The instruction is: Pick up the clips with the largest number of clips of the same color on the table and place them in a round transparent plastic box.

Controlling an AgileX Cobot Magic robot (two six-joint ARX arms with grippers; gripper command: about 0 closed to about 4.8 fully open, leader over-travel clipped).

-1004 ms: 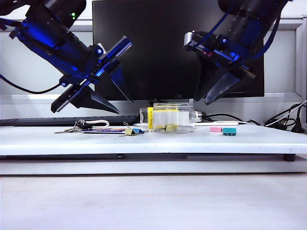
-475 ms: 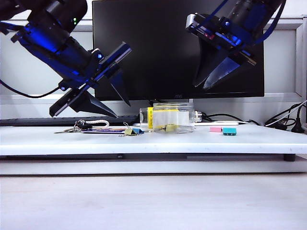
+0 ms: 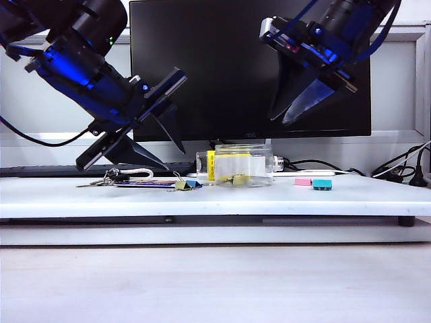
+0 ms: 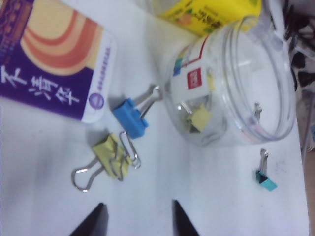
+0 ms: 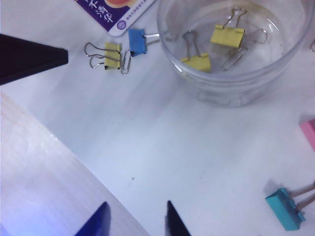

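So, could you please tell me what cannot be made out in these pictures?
- Right wrist view: the pink clip is cut off by the edge.
- Exterior view: clips inside the round transparent plastic box are blurred behind its label.
- Left wrist view: the card is cut off by the edge.

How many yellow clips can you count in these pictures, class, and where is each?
3. Two yellow clips lie inside the round transparent plastic box; one lies on the table beside a blue clip. Others could be hidden.

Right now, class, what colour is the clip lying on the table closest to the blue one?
Pale yellow clip, clearest in the left wrist view.
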